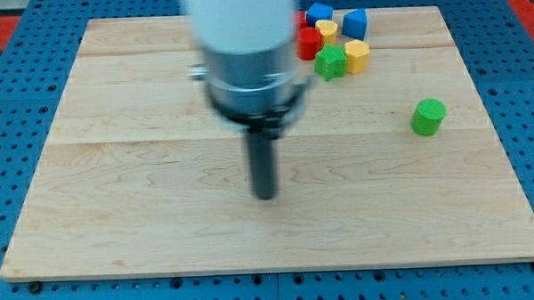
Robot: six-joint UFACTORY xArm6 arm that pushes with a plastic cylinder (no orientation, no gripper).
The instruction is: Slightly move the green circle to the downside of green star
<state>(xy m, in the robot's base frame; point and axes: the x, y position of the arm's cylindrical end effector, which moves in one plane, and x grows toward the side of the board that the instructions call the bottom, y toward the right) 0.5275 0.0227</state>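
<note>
The green circle (pixel 429 116) is a short green cylinder at the view's right, standing alone on the wooden board (pixel 145 217). The green star (pixel 331 63) sits near the view's top, in a cluster of blocks, above and to the left of the circle. My tip (pixel 266 195) is at the board's middle, far to the left of the green circle and below the cluster. It touches no block.
Around the green star are a red block (pixel 309 42), a yellow block (pixel 326 29), another yellow block (pixel 357 55), a blue block (pixel 318 14) and a second blue block (pixel 355 23). The arm's white body (pixel 245 44) hides part of the board's top.
</note>
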